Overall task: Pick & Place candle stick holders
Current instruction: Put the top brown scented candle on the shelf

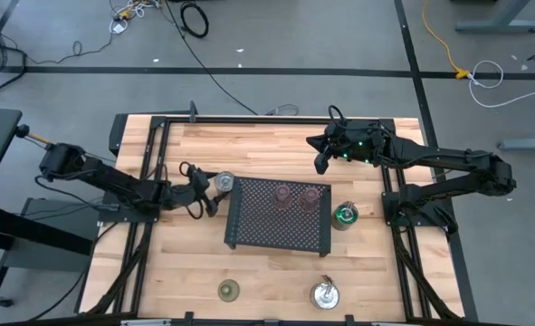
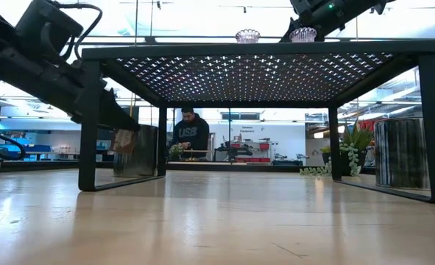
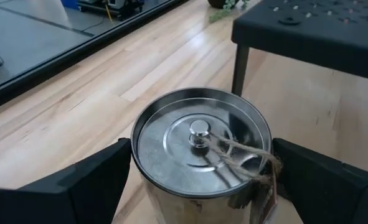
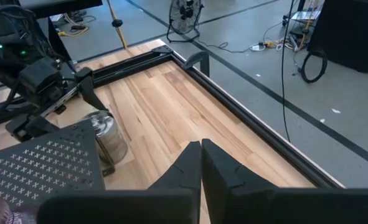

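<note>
Two grippers in view, only the left at work. Left gripper (image 1: 211,192) has its jaws spread wide, one finger (image 3: 90,180) on each side of a silver holder (image 1: 224,183); no contact visible, so not gripping yet. That holder stands upright on the table, touching or just beside the tray's (image 1: 249,231) far-left corner, axis vertical, with a twine tag (image 3: 249,155) hanging off its top. The holder lies straight ahead between the fingers, so the coming move is likely just a squeeze, then a lift. Left arm reaches in from the left and is clearly the nearer one.

Right gripper (image 1: 322,163) hangs over the far right of the table, jaws shut, holding nothing, waiting.

Other holders: two pink (image 1: 282,196) on the tray top, far side; another silver (image 1: 325,293) near right on the table; olive one (image 1: 228,290) near centre-left. Green plant (image 1: 345,215) sits beyond the tray.
</note>
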`<state>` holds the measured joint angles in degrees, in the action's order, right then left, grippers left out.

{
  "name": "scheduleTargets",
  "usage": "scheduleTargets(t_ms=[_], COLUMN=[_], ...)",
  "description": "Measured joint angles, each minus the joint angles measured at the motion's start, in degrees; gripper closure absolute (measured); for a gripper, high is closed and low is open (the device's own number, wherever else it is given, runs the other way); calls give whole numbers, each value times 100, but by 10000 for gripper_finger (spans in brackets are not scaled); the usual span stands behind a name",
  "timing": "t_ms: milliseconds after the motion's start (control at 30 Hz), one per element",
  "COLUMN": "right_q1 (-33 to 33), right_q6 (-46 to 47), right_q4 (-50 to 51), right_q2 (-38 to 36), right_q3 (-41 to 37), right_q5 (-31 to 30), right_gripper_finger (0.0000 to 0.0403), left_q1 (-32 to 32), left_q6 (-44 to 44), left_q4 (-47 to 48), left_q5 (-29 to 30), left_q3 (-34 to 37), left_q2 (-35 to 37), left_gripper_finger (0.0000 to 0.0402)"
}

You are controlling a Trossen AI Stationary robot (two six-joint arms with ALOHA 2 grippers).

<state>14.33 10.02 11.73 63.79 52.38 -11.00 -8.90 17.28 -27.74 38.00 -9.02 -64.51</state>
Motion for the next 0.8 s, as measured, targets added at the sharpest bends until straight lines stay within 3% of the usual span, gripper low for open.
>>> scheduleTargets(t_ms=[167, 300, 633, 800], right_q1=[-116, -188, -189, -186], right_q6=[-2, -22, -39, -37], right_q4=[1, 2, 1, 2], right_q2=[0, 0, 0, 0], right_q3=[0, 0, 0, 0], right_q5=[-2, -7, -9, -9], right_gripper_finger=[389, 389, 389, 389], left_q1=[198, 294, 305, 305], left_q6=[-4, -13, 2, -42], left_q4=[-10, -7, 17, 42], left_q5=[-41, -141, -201, -158], left_q3=[-2, -4, -4, -4], left_q2=[0, 0, 0, 0], left_gripper_finger=[22, 60, 261, 315])
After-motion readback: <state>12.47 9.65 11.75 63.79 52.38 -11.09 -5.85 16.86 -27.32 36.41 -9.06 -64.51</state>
